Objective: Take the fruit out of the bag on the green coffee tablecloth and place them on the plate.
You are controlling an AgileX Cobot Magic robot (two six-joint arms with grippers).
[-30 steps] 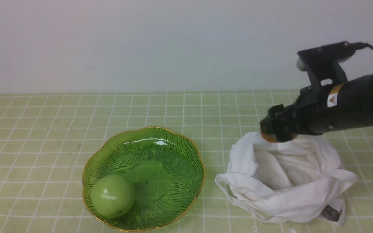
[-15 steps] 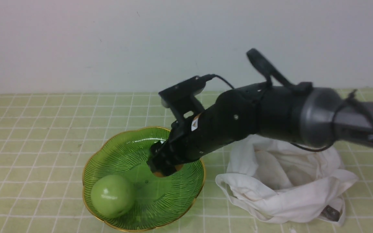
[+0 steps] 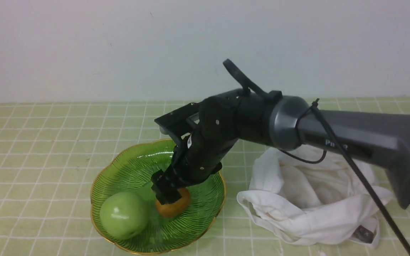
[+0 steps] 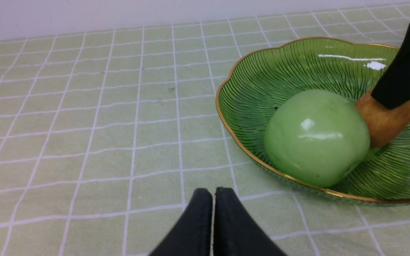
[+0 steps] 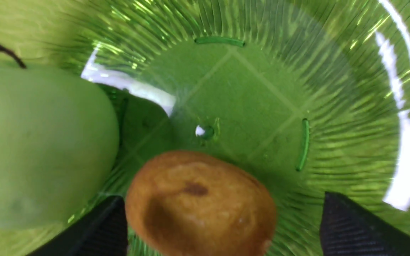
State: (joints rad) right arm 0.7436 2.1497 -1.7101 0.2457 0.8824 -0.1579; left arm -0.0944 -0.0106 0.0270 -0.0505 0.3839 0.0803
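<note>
Resting on ribbed green glass plate [image 3: 190, 227] beside glossy apple [image 3: 124, 214]: matte oval fruit [image 3: 174, 209], right pincer [image 5: 222, 208] spread wide around it, left pincer [image 4: 214, 193] closed.

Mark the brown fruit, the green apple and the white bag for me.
brown fruit [image 3: 175, 209], front view, on its exposed lower side.
green apple [image 3: 123, 215], front view, on the middle of its glossy skin.
white bag [image 3: 308, 202], front view, on the folds inside its mouth.

Grey right arm [image 3: 368, 140], black wrist; thin black cable [image 3: 365, 185]; ribbed black fingers [image 5: 351, 227].
</note>
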